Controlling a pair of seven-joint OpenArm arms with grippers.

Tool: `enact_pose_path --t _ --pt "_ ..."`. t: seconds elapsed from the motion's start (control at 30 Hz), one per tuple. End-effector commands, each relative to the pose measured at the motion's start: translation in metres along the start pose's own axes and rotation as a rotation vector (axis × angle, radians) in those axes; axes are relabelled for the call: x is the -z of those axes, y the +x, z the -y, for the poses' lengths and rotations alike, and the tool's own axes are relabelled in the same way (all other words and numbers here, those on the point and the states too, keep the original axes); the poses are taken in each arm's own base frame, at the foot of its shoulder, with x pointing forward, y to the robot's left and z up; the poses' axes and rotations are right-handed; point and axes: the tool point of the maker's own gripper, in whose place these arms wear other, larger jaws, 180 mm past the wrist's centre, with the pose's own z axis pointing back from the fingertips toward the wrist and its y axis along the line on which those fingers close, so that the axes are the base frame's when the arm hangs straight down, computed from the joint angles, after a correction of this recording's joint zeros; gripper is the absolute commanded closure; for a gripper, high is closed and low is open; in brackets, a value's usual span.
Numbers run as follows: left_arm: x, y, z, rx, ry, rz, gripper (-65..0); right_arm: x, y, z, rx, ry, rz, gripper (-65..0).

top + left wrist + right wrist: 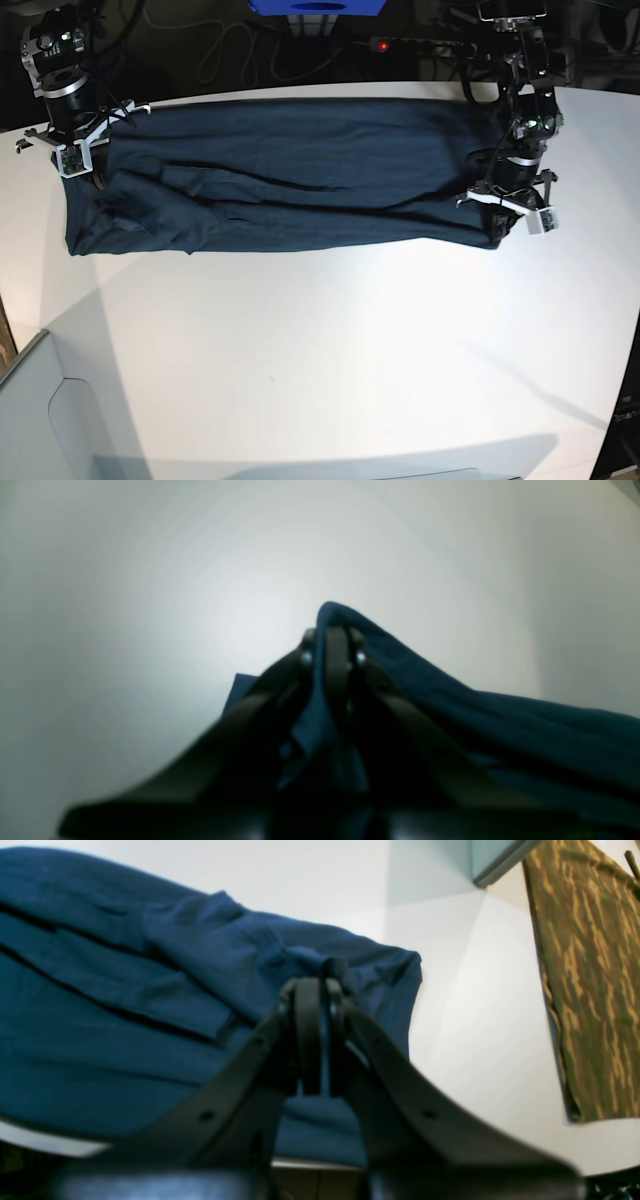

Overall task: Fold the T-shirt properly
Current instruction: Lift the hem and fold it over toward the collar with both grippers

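Nearest in the base view is bare white table [330, 350], with a pale grey bin edge [40, 400] at the lower left corner. Beyond it the T-shirt [290, 175] lies stretched sideways across the far half of the table as a long, narrow band, folded lengthwise with creases running along it.

At the shirt's end on the base view's right, the left gripper [497, 232] is down at the near corner of the cloth. Its wrist view shows the black jaws closed tight on a pinch of navy fabric [350, 630] — the cloth rises to a peak over the fingertips [336, 652] and falls away to the right over the table.

At the opposite end, the right gripper [92, 178] sits at the far corner of the shirt. In its wrist view the jaws are likewise clamped narrow on a small bunch of fabric [332, 967], with layered folds of the shirt spreading left behind the fingers [307, 1030]. A camouflage-patterned cloth [590, 980] lies apart from the shirt at the right of that view.

Farthest back, past the table edge, are dark cables, a red light [382, 46] and a blue object [318, 6]
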Motion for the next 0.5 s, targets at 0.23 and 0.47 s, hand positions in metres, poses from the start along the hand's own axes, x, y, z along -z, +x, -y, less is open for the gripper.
enact_pose_path --t 0.23,0.47 --pt "0.0 0.008 -0.001 -0.003 -0.001 0.027 0.0 0.003 0.01 0.002 0.006 -0.002 0.042 -0.1" --pt "0.0 -0.013 0.006 0.013 -0.019 -0.073 -18.8 0.006 0.012 -0.008 0.01 0.026 0.049 -0.1"
